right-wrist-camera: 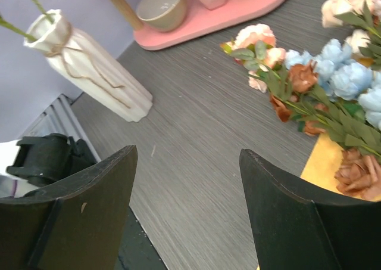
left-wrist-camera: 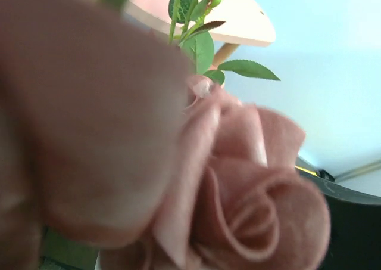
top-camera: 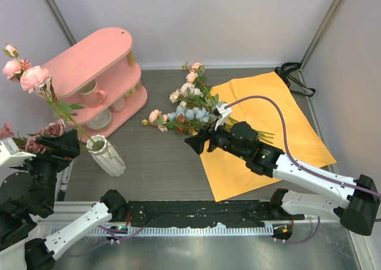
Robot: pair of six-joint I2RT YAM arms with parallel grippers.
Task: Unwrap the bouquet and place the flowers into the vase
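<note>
Gaping wide over the table (right-wrist-camera: pixel 196 121), right jaws hold nothing.

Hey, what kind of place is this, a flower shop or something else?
Most likely a robot lab test cell, not a shop: plain panel walls box in the table, two arms are mounted on a black rail, and the pink shelf, vase and flowers look like staged props.

Overhead camera; close wrist cameras; shared vase (top-camera: pixel 109 158)
</note>
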